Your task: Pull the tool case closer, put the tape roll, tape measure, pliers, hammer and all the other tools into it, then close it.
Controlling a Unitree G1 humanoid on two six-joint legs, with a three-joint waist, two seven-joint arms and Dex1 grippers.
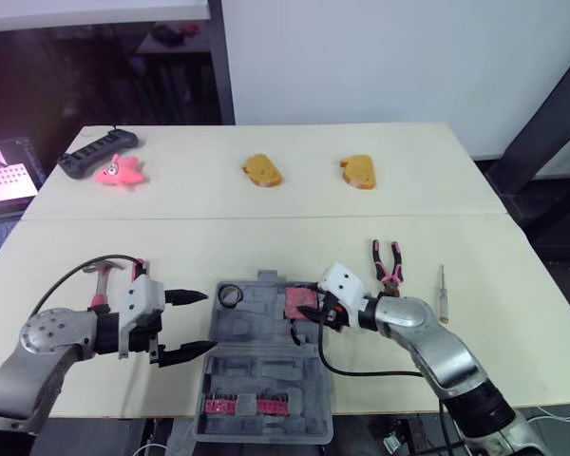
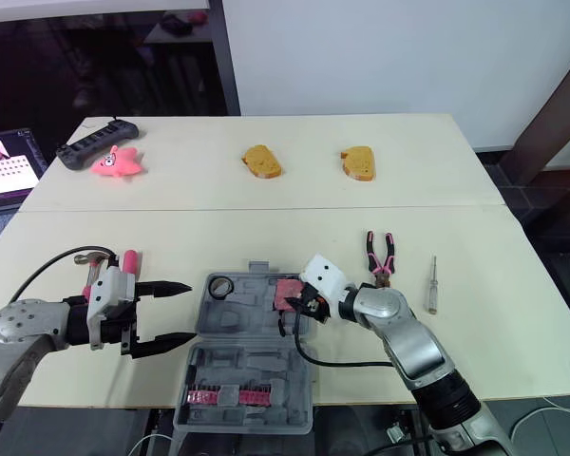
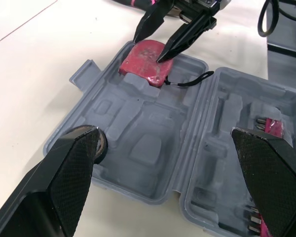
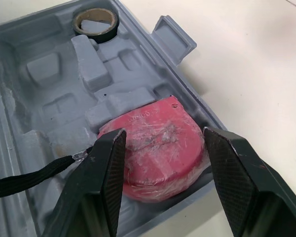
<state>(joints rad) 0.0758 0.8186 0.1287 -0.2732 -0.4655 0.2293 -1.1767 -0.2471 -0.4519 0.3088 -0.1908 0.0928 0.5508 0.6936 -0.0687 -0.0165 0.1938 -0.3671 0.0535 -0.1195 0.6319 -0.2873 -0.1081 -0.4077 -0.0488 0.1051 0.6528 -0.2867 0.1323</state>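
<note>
Strap (image 4: 29,175) of the tape measure (image 3: 145,57) may snag the right gripper's (image 4: 164,132) spread fingers, dragging it out; left gripper (image 1: 209,322) gapes empty.

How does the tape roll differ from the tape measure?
The tape roll is a black hollow ring; the tape measure is a solid red puck with a strap. The tape roll sits alone; the tape measure sits between the fingers of the right gripper. Both lie in the tool case.
</note>
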